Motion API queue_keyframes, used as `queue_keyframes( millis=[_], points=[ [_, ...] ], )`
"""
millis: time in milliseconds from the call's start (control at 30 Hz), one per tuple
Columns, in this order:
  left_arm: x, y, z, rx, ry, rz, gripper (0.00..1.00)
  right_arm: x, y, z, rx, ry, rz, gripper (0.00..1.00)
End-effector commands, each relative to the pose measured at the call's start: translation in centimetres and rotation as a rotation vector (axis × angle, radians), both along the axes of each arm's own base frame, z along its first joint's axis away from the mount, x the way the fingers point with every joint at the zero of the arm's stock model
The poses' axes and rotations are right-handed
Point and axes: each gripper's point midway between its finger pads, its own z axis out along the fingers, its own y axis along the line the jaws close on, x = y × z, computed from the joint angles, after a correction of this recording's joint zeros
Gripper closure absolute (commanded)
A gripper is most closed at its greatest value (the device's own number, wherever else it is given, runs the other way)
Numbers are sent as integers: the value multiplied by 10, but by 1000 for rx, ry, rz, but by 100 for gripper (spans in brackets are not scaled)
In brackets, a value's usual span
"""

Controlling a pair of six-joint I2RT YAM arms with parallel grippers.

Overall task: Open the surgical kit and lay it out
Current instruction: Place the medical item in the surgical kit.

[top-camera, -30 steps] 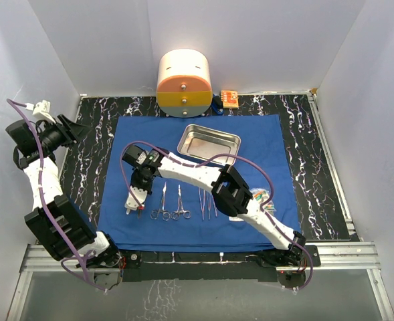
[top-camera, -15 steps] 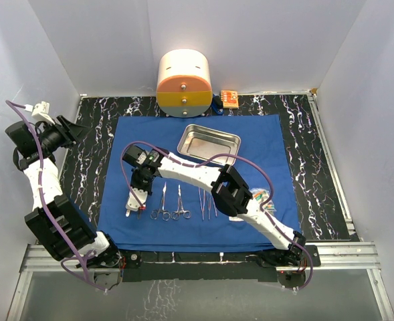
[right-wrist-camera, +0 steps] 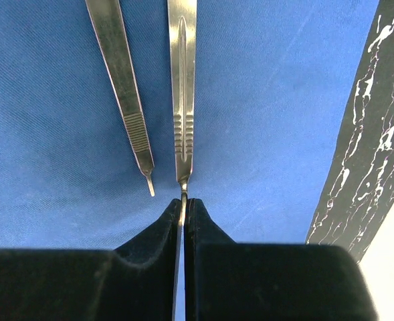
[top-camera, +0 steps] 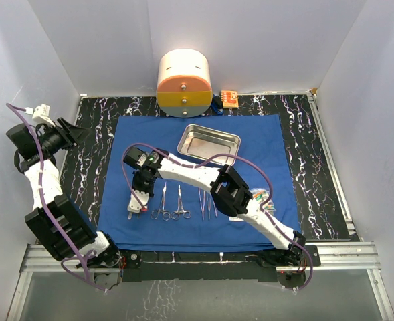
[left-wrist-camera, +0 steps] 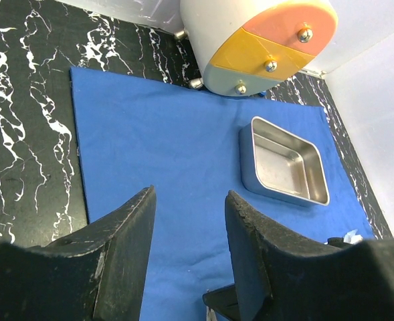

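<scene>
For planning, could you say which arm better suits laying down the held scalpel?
Right: the right gripper is shut on that scalpel over the blue cloth; the left gripper hangs aside, open.

Top camera: high, down on whole table [top-camera: 312, 157]. Left wrist: oblique, distant, shares steel tray [top-camera: 209, 143] [left-wrist-camera: 283, 164]. Right wrist: close, onto blue cloth [right-wrist-camera: 263, 100].

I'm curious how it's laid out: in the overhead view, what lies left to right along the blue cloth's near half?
Right pincer shut on a scalpel → ring-handled instruments → tweezers → clear packets.
</scene>
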Motion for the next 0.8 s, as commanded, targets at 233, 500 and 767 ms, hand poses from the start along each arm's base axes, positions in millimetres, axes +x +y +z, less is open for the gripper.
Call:
queue_keyframes(
  millis=[233, 500, 767],
  points=[
    [-5, -4, 17, 26, -60, -22, 56, 4, 6, -5, 27, -102, 171, 96],
    [-5, -4, 15, 21, -57, -25, 56, 8, 12, -7, 53, -111, 166, 90],
    [-6, -4, 15, 18, -57, -28, 56, 11, 16, -7, 67, -120, 157, 85]
  ],
)
